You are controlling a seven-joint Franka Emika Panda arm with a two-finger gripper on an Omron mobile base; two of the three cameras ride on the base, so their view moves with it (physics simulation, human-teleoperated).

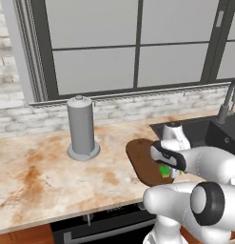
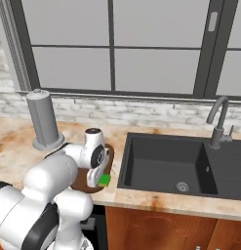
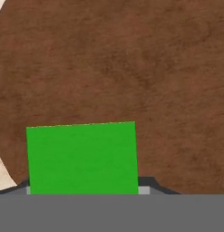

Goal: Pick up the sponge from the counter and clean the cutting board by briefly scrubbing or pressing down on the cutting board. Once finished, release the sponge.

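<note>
The hand [image 2: 103, 177] is down low over the cutting board [image 1: 140, 159], with the sponge [image 3: 81, 157] directly under it and between its fingers. From the hand view the green block fills the space just ahead of the fingertips, and dark corners of the fingers show at either side of its lower edge, so the hand appears closed on the sponge — narrowed to the block's width, not fully shut. Beneath and beyond the sponge lies the brown wood of the board; a sliver of the counter [image 1: 38, 176] shows off to one side of the hand. From the base views the sponge sits at the near end of the board, close to the counter's front edge, with the black sink [image 2: 166, 163] just off to the hand's right and a grey cylindrical holder [image 1: 82, 127] well away to its left. Whether the sponge rests on the wood or is held just clear of it cannot be told. Judgement: the grip is made, but whether the lift is still to come is left open. The next move calls for a lift of the sponge off the board if it still rests there; after that come a short downward press or rub kept within the board's outline — then an opening of the fingers to let the sponge go.
</note>
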